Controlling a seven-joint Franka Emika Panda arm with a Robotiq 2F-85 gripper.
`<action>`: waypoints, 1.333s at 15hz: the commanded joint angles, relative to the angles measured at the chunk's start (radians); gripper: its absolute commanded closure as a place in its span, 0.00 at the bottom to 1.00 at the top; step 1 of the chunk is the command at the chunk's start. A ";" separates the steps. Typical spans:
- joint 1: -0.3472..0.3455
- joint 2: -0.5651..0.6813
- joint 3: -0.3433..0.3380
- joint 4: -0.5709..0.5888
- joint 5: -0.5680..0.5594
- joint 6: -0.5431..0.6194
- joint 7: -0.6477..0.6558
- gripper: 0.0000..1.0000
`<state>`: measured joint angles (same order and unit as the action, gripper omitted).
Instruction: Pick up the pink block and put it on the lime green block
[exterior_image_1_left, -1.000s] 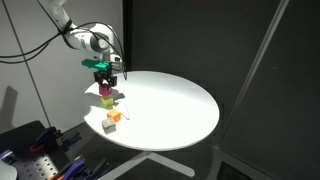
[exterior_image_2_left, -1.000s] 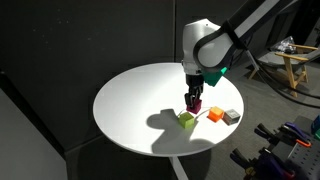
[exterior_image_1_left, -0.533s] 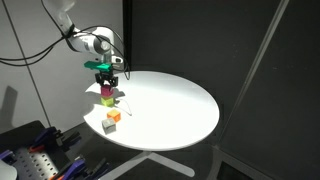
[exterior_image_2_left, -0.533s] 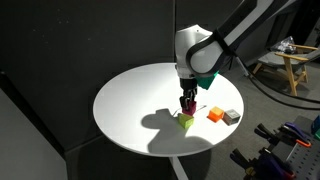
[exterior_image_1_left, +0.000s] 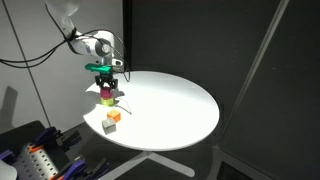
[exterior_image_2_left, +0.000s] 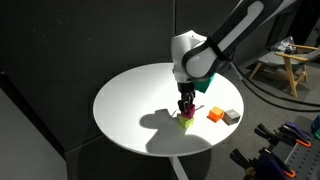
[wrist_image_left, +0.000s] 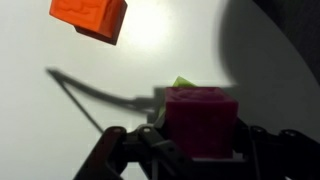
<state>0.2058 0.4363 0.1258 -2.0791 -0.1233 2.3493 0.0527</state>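
My gripper (exterior_image_1_left: 106, 84) is shut on the pink block (exterior_image_1_left: 106, 92), which also shows in an exterior view (exterior_image_2_left: 185, 113) and large in the wrist view (wrist_image_left: 202, 122) between the fingers. The lime green block (exterior_image_1_left: 107, 101) sits on the white round table directly under the pink block; it also shows in an exterior view (exterior_image_2_left: 186, 122), and only its top edge peeks out behind the pink block in the wrist view (wrist_image_left: 182, 83). I cannot tell whether the two blocks touch.
An orange cube (exterior_image_1_left: 114, 115) (exterior_image_2_left: 214, 114) (wrist_image_left: 90, 17) and a whitish-grey cube (exterior_image_1_left: 108, 125) (exterior_image_2_left: 231, 116) lie on the round white table (exterior_image_1_left: 170, 105) near its edge. Dark panels surround the table.
My gripper has carried the pink block sideways and down until it is right over the lime green block. The other cubes have not moved.
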 joint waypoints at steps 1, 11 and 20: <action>0.010 0.018 -0.009 0.042 -0.020 -0.041 -0.001 0.73; 0.005 0.001 -0.003 0.037 -0.003 -0.055 -0.006 0.00; -0.006 -0.135 0.009 -0.020 0.044 -0.154 0.022 0.00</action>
<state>0.2063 0.3737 0.1298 -2.0615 -0.1040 2.2281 0.0564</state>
